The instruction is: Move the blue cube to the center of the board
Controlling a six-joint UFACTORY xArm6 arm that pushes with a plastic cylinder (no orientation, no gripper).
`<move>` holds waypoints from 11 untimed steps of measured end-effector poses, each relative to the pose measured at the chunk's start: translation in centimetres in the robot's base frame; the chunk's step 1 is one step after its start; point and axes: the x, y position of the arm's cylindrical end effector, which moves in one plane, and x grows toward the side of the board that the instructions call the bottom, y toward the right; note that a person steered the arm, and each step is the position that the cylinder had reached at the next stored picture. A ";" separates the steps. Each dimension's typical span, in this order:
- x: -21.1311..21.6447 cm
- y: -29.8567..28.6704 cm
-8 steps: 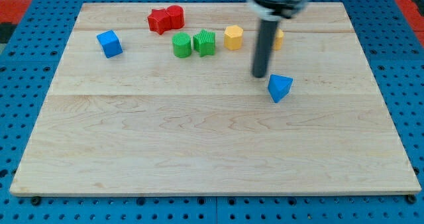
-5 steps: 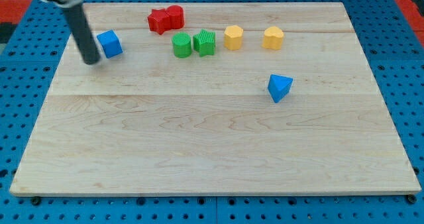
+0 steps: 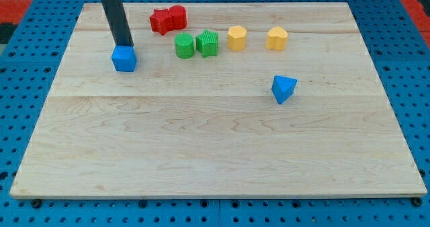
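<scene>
The blue cube (image 3: 124, 58) sits on the wooden board (image 3: 215, 140) at the upper left. My tip (image 3: 123, 46) stands right at the cube's top edge, touching it from the view's top side. The dark rod rises from there to the view's top. A blue triangular block (image 3: 283, 88) lies right of the board's middle.
Two red blocks (image 3: 167, 19) lie joined near the board's top edge. Two green blocks (image 3: 197, 44) stand side by side right of the cube. Two yellow blocks (image 3: 236, 37) (image 3: 277, 37) stand further right in the same row.
My rod swept from beside the blue triangular block to the board's left, then to above the blue cube. The cube has shifted down and a little to the right.
</scene>
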 end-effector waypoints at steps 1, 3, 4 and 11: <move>0.8 -0.4; 9.5 1.5; 12.4 -0.7; 7.3 10.3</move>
